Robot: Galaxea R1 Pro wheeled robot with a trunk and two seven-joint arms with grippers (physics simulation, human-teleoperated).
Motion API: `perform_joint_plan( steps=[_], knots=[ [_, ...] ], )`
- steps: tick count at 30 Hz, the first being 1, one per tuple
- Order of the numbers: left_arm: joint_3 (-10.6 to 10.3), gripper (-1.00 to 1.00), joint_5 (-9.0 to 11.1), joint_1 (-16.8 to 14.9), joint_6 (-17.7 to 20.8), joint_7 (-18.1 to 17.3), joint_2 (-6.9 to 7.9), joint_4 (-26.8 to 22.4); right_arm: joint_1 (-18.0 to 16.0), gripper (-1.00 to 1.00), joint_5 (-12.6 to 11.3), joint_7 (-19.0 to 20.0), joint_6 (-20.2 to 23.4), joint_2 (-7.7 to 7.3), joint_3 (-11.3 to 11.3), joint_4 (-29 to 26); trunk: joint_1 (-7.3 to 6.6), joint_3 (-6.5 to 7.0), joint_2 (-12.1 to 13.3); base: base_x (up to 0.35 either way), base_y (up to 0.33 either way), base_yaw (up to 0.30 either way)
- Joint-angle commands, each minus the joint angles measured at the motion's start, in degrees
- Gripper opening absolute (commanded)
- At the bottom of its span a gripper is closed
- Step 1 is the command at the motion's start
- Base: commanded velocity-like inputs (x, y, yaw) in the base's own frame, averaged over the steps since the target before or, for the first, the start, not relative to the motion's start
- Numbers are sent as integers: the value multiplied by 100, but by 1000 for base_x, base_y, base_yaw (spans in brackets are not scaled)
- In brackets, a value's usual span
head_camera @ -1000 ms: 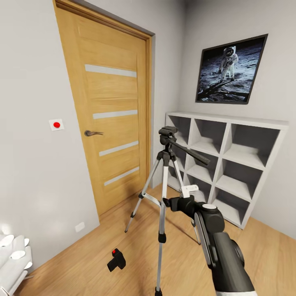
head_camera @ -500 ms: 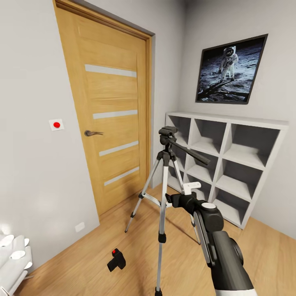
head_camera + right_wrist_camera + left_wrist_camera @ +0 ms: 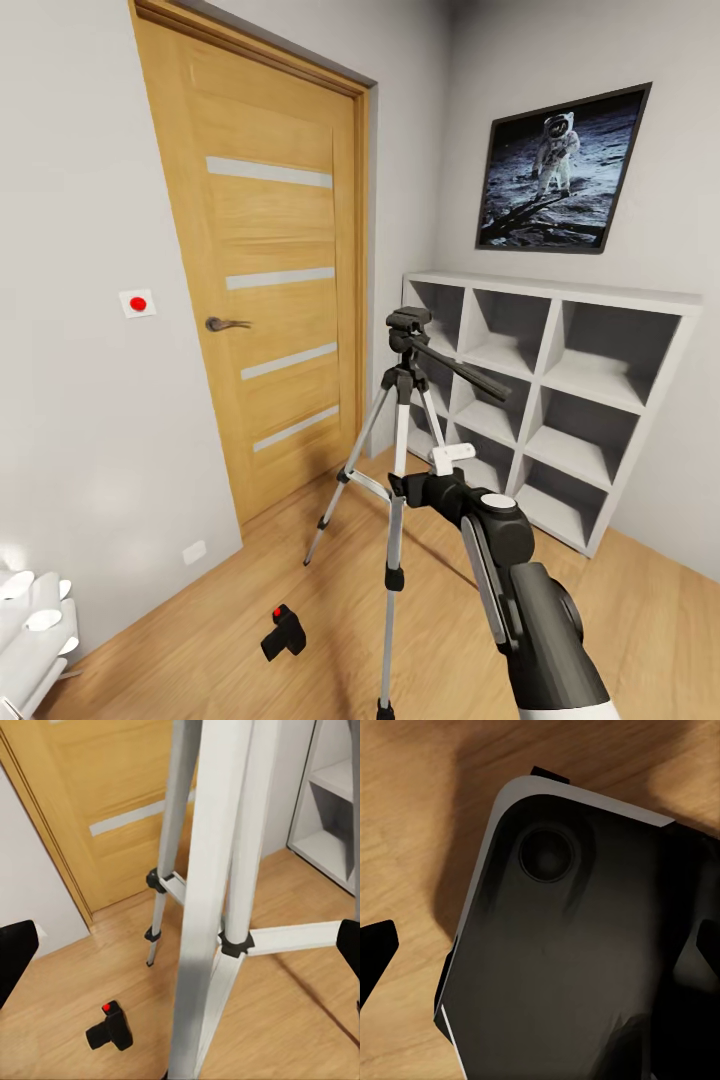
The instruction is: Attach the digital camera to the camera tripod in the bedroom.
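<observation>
The camera tripod [image 3: 398,420] stands on the wood floor in front of the door, its dark grey head [image 3: 408,325] bare and its black handle pointing right. The digital camera [image 3: 284,632] lies on the floor to the left of the tripod's near leg, red button up; the right wrist view has it as the camera [image 3: 109,1029] beyond the silver legs [image 3: 214,900]. My right gripper [image 3: 405,488] is open and level with the near leg's middle, right next to it, one black fingertip [image 3: 15,952] on each side of the leg. Over my own dark base [image 3: 562,945], my left gripper [image 3: 540,945] is open.
The oak door [image 3: 270,270] is behind the tripod, a white cube shelf [image 3: 550,390] stands to the right under an astronaut poster [image 3: 560,170]. A red-dot wall switch [image 3: 137,302] is left of the door. Bare plank floor [image 3: 200,650] surrounds the camera.
My right arm has shifted left and slightly up, bringing the gripper closer to the tripod's near leg. Tripod and camera have not moved.
</observation>
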Motion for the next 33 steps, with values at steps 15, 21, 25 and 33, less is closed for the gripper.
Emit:
perform_joint_plan(
  steps=[15,21,25,33],
  knots=[
    [18,100,9,2,4,-11,-9,-9,-4,100,46,43,-15,2,-3,-5,0,-6,-3,119,107,0],
    [18,100,8,2,3,-9,-9,-10,-4,100,46,42,-16,2,1,-5,0,-6,-3,90,82,0],
    [18,100,8,2,3,-9,-9,-10,-4,100,49,39,-22,2,-5,-7,0,-6,-3,11,10,0],
    [18,100,8,2,3,-8,-9,-8,-4,100,70,-93,-25,2,-36,-6,0,-6,-3,2,2,0]
  ],
)
